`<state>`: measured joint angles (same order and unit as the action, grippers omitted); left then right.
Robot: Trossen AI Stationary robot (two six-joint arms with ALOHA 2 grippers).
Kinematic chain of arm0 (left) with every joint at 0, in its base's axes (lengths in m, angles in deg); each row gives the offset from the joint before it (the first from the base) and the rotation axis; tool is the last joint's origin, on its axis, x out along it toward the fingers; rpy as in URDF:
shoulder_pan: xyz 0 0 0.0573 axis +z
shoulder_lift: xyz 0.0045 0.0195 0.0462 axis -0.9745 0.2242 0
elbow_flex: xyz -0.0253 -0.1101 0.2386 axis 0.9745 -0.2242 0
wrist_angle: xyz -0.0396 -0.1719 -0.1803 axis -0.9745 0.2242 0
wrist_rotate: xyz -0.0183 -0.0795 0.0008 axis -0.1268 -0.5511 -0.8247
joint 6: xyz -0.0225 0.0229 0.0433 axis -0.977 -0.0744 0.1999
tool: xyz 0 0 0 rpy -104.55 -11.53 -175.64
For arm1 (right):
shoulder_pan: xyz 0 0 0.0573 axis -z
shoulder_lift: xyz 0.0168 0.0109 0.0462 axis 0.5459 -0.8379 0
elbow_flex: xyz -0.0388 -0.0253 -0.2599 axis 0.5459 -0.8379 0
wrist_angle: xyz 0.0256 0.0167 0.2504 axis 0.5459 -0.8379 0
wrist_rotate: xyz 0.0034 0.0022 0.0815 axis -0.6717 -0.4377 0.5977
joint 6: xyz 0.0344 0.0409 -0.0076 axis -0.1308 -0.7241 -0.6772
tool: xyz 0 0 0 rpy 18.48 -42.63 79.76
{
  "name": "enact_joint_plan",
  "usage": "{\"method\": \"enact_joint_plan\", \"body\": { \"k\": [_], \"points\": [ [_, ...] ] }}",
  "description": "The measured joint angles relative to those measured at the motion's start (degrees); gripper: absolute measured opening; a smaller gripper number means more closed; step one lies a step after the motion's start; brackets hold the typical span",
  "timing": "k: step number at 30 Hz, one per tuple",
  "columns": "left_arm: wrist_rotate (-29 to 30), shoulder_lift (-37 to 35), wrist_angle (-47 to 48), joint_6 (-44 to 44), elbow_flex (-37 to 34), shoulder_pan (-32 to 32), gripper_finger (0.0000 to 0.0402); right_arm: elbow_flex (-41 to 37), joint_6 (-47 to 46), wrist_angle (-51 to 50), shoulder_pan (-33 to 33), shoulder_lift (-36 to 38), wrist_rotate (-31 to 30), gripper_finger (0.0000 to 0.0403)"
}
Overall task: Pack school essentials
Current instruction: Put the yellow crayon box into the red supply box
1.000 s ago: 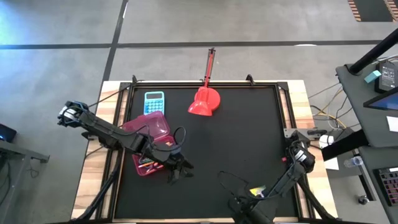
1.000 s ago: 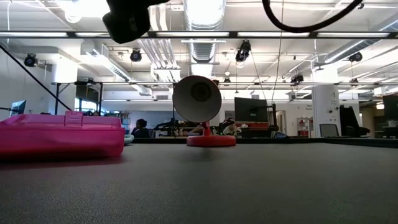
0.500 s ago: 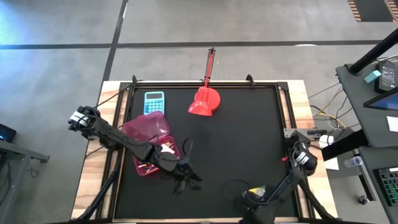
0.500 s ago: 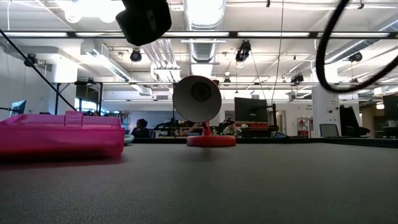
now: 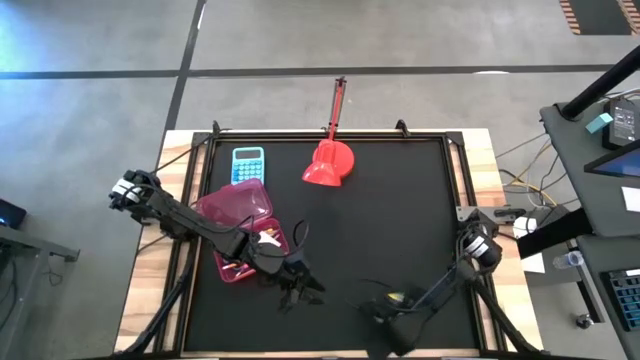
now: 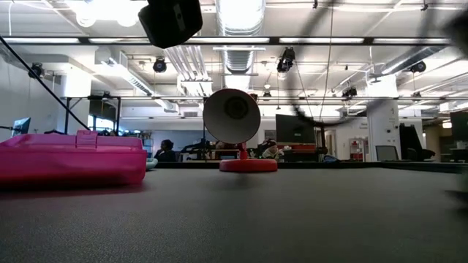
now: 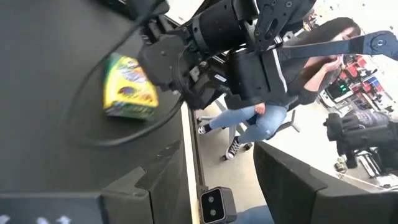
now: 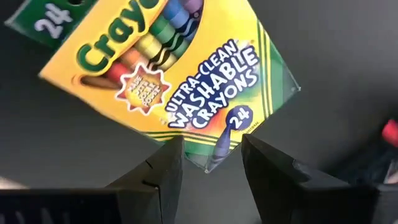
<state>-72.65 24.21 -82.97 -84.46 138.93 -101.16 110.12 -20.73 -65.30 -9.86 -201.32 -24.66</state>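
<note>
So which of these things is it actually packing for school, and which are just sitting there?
Part of the job:
- crayon box, lying on the mat in front of the right end effector
- pink case, open, with a few supplies inside

Just lying about:
- light-blue calculator
- red desk lamp with its long arm

Lying flat by the far-left corner of the black table mat (image 5: 400, 220): a light-blue plastic calculator (image 5: 248, 164). Sitting well to its right, a red desk lamp, long arm poking out past the far edge. Standing up dead centre in the low view. Also lounging in the background, a person in jeans and sneakers (image 7: 261, 121).
</note>
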Motion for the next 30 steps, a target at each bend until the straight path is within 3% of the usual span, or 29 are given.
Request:
{"method": "enact_joint_plan", "body": {
  "k": [6,16,23,30],
  "points": [
    [0.02,-0.02,-0.01,-0.01,0.00,0.00,0.0180,3.31,-0.46,1.57,4.49,0.00,-11.24,0.0153],
    [-0.87,-0.04,0.09,0.05,-0.45,0.00,0.0180,8.08,-4.43,0.93,4.19,0.09,-12.54,0.0152],
    [-0.98,-0.07,0.09,0.31,-0.50,0.00,0.0180,4.63,-15.49,1.91,1.11,0.16,-12.12,0.0134],
    [-1.16,-0.07,0.05,0.33,-0.32,0.00,0.0180,2.33,-17.62,4.02,1.33,4.66,-12.37,0.0119]
  ]
}}
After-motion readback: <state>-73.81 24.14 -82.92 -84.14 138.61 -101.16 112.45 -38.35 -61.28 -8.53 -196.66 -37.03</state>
